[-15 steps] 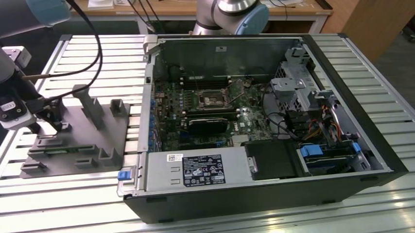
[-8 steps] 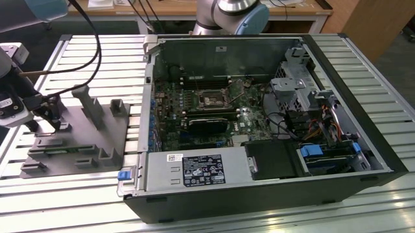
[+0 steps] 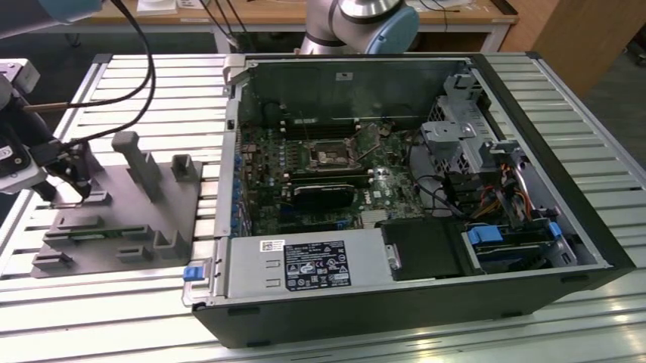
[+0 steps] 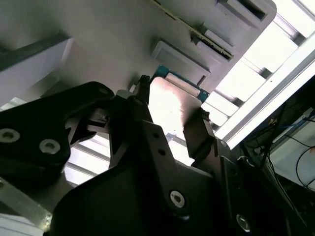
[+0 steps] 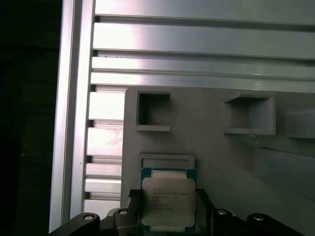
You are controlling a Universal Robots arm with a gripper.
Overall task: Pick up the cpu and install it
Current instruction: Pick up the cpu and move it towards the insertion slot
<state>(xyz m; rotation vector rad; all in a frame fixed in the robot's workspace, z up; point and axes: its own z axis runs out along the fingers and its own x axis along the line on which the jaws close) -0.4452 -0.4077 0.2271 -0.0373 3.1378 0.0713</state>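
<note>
Gripper (image 5: pixel 169 210) jaws pinch the cpu (image 5: pixel 169 195) between them by its two side edges, chip lying flat in the grey fixture (image 5: pixel 216 162) pocket.

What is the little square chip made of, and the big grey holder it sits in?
The cpu has what looks like a dull silver metal top that shines softly, with a blue-green board rim under it. The grey fixture looks like matte plastic: even colour, no gleam, moulded square pockets. Probably, not certain.
</note>
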